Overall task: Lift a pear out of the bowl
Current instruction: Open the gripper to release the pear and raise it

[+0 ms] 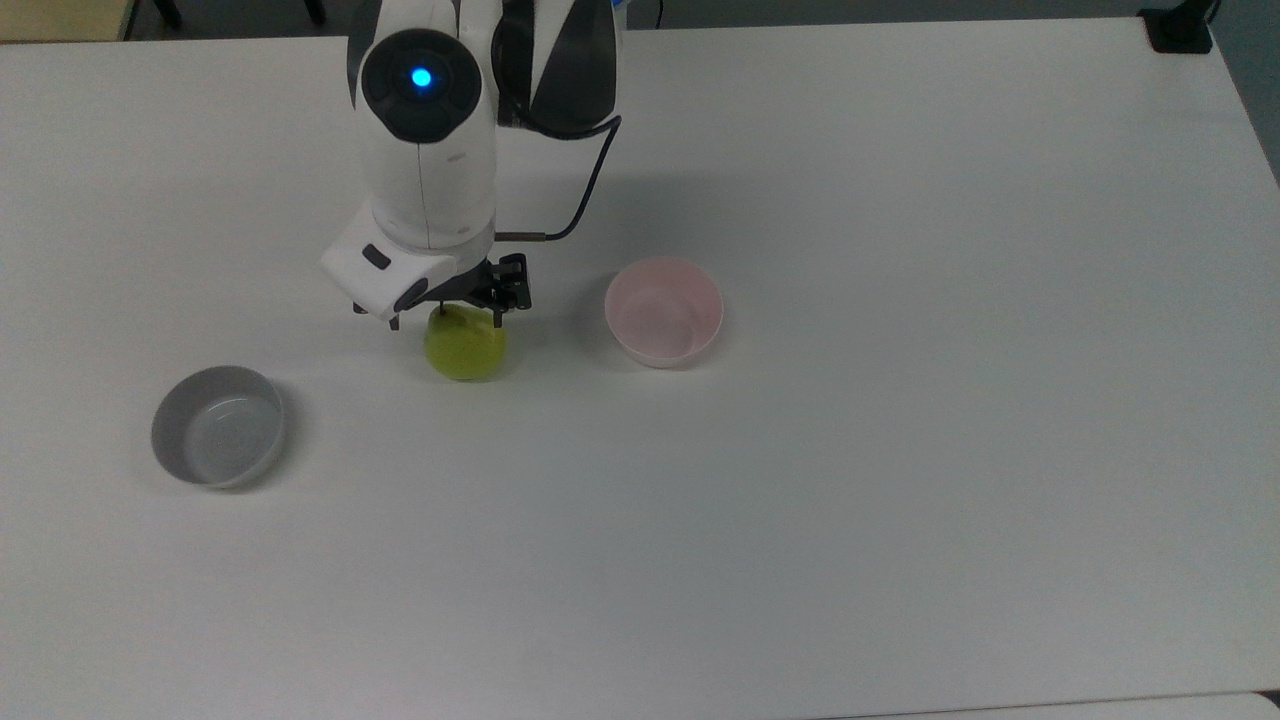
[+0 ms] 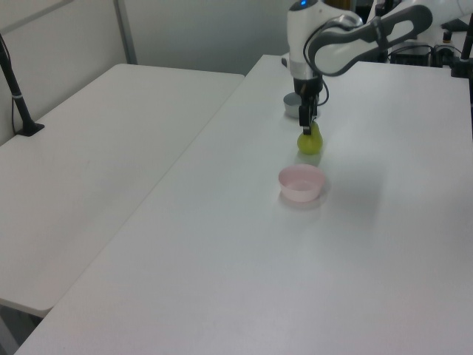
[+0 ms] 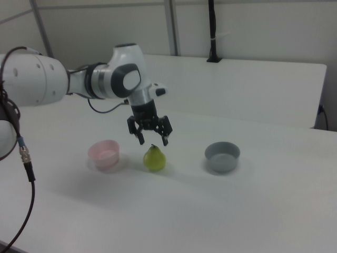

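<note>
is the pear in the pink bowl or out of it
Out. The pear stands upright on the table between the pink bowl and grey bowl, beneath the open tool.

counter [image 1: 900, 500]: smooth matt white laminate | pear [image 1: 465, 342]: smooth, slightly glossy yellow-green skin | bowl [image 1: 664, 311]: pale pink plastic, satin sheen | grey bowl [image 1: 217, 426]: smooth plastic, glossy inside | arm shell [image 1: 428, 170]: glossy white plastic

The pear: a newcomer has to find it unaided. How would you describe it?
On the white table, find the robot's gripper; the pear stands upright directly below it, between the pink bowl and the grey bowl. It alone is yellow-green, with a dark stem.
</note>
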